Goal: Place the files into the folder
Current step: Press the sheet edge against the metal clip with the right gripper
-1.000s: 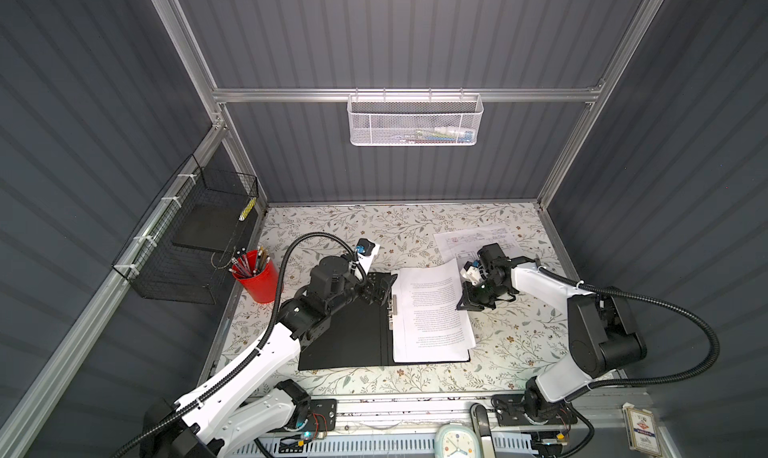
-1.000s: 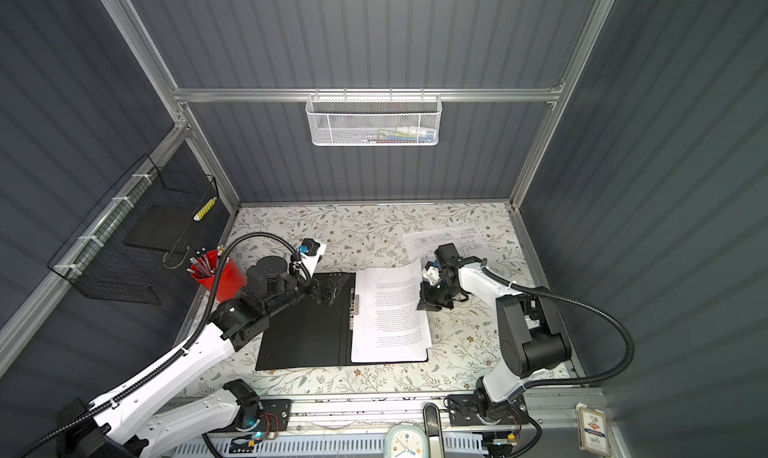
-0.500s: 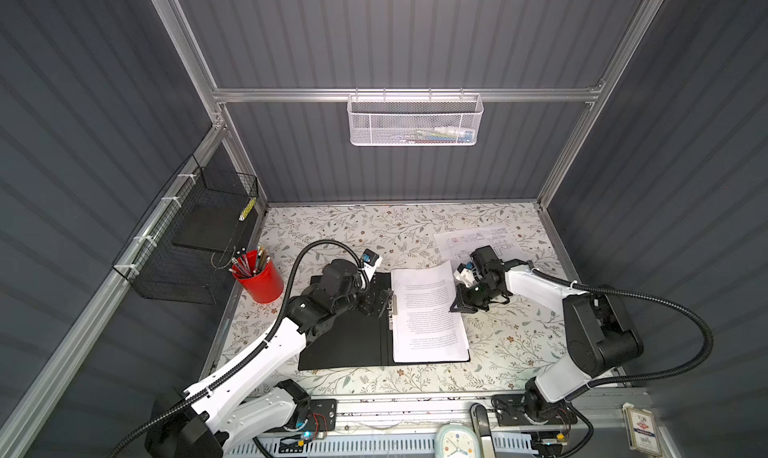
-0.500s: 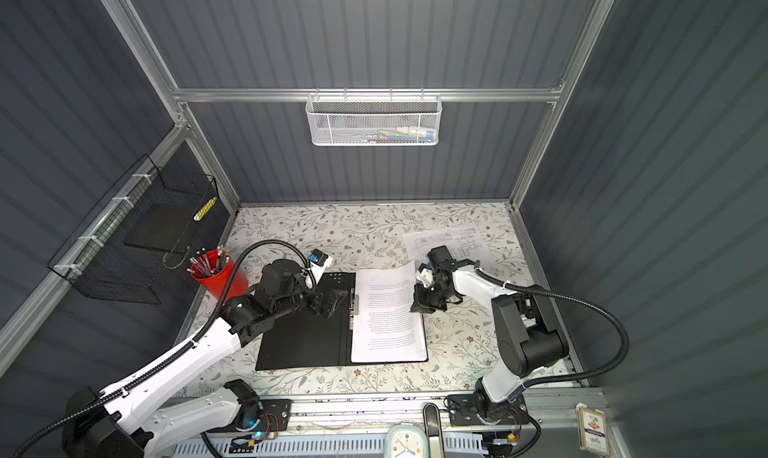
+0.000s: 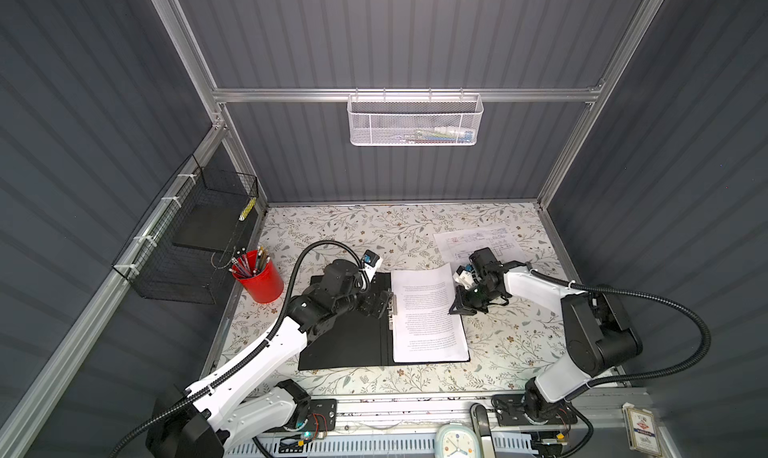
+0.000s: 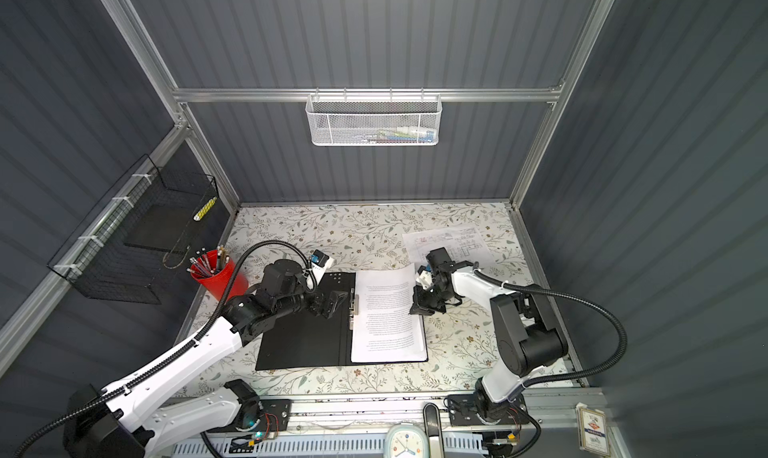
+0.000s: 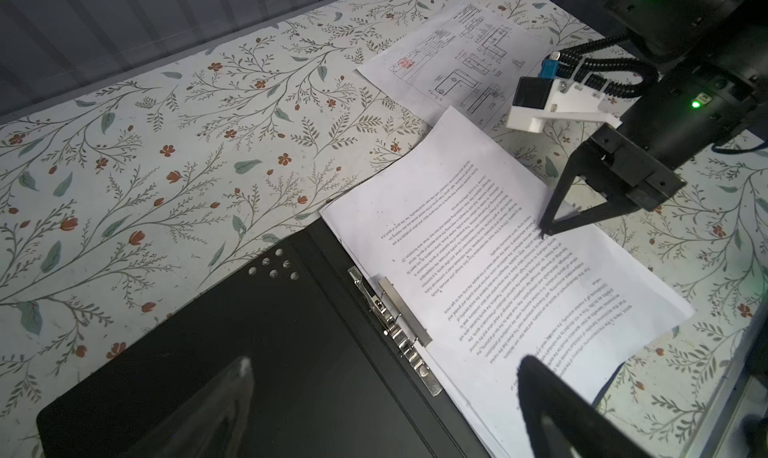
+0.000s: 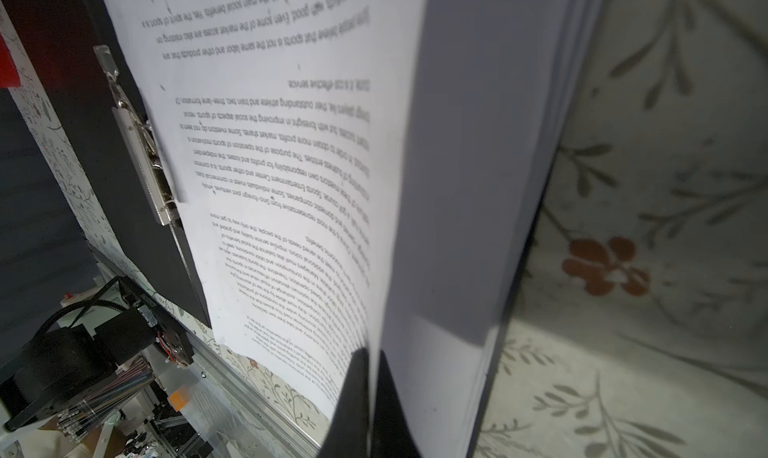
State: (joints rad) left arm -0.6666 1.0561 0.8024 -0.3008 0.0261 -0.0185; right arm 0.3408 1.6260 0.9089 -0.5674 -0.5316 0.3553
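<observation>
Here, printed white files [image 5: 424,314] overlie black folder [image 5: 345,343].

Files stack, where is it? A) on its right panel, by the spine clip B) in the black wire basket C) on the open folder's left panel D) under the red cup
A: the files lie on the right panel of the open folder, one edge at the spine clip.

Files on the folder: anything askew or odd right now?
Yes. The files sit about square on the folder's right panel, but one side curls up where the shut right pincer pinches it.
</observation>
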